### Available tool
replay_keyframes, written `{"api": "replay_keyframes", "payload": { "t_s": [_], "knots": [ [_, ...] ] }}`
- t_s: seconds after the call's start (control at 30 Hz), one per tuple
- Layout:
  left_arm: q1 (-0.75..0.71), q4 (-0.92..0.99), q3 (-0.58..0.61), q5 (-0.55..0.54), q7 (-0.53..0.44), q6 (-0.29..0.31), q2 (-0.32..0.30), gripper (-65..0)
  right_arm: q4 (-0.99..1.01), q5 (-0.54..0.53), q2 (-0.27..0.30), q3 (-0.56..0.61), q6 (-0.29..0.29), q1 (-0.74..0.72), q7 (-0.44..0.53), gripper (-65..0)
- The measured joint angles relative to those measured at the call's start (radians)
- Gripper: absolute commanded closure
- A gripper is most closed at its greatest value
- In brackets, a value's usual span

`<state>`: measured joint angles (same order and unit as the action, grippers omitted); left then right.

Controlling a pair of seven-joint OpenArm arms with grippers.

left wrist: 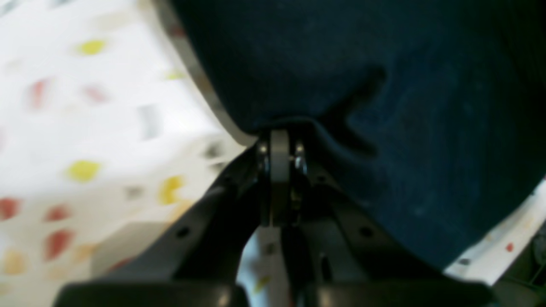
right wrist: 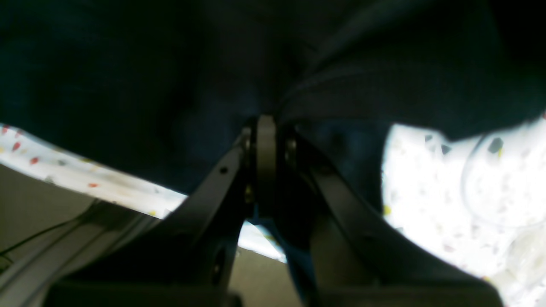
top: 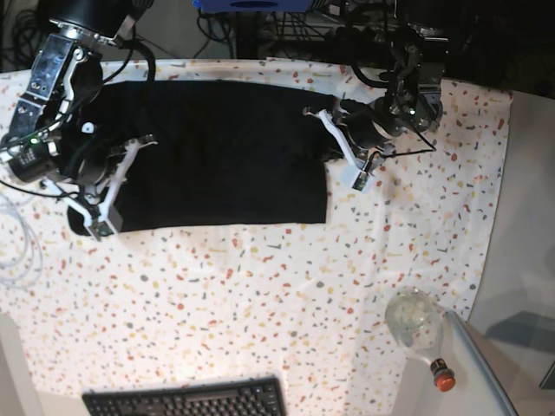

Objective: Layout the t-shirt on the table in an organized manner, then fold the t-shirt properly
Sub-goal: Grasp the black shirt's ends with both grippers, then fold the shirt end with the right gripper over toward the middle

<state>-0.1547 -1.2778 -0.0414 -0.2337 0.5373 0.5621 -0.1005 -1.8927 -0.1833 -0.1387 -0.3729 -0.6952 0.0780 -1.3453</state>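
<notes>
Both jaw pairs clamped on the black, flat-spread t-shirt [top: 217, 156], left gripper [left wrist: 279, 140] and right gripper [right wrist: 265, 128] at opposite ends

Both arms are mostly black, chunky housings with loose black cables looping off the upper links. The black-and-white left gripper [top: 357, 169] and its twin, the black-and-white right gripper [top: 102, 208], have white finger struts with dark trim. Up close, each black finger arm has small round holes and shiny silver screw heads by a grey pad [left wrist: 279, 147], though the wrist shots are pretty blurry, so maybe rivets.
</notes>
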Motion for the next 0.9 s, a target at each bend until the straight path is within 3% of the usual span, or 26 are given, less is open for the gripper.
{"api": "replay_keyframes", "payload": {
  "t_s": [0.37, 0.63, 0.7, 0.9],
  "knots": [
    [0.024, 0.01, 0.009, 0.006, 0.026, 0.01, 0.036, 0.0, -0.025, 0.003, 0.0, 0.241, -0.002, 0.017, -0.006, 0.0],
    [0.048, 0.016, 0.129, 0.02, 0.031, -0.001, 0.048, 0.0, -0.025, 0.005, 0.001, 0.323, -0.002, 0.0, -0.006, 0.0],
    [0.05, 0.016, 0.134, 0.019, 0.033, -0.043, 0.048, 0.0, -0.025, 0.003, 0.0, 0.329, -0.002, -0.003, -0.005, 0.0],
    [0.08, 0.019, 0.137, 0.02, 0.042, -0.084, 0.05, 0.0, -0.025, 0.01, 0.004, 0.343, -0.002, -0.017, -0.007, 0.0]
  ]
}}
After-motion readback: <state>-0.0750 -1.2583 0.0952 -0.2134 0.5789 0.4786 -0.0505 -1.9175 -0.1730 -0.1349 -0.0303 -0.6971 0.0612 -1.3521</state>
